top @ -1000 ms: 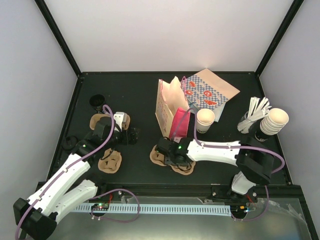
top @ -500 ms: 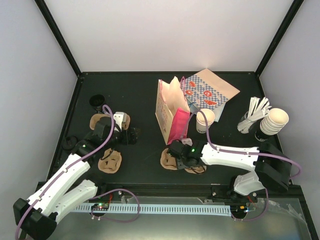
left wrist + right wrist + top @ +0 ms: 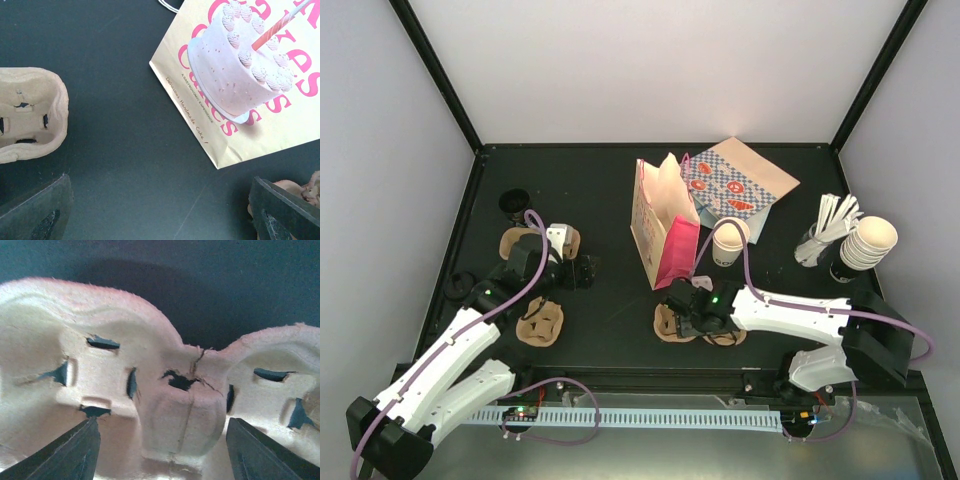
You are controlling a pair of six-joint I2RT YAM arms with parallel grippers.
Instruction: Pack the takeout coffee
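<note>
Top external view: the takeout coffee (image 3: 730,241) stands on the counter (image 3: 605,200) just beside the cake-print bag (image 3: 665,225), unpacked. The right claw (image 3: 688,316) is spread over a pulp cup carrier (image 3: 667,325), gripping nothing, and the left claw (image 3: 582,272) gapes wide. The next move probably calls for grasping the cup.

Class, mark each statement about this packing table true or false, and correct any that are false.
1. The small white paper cup is inside the pink paper bag. False: it stands on the black table beside the bag.
2. The right arm's fingers straddle a brown moulded-pulp cup carrier. True.
3. The left arm's fingers grip the stack of nested cream paper cups. False: they are open and empty; the stack stands far right.
4. A blue-and-red patterned paper bag lies flat behind the pink bag. True.
</note>
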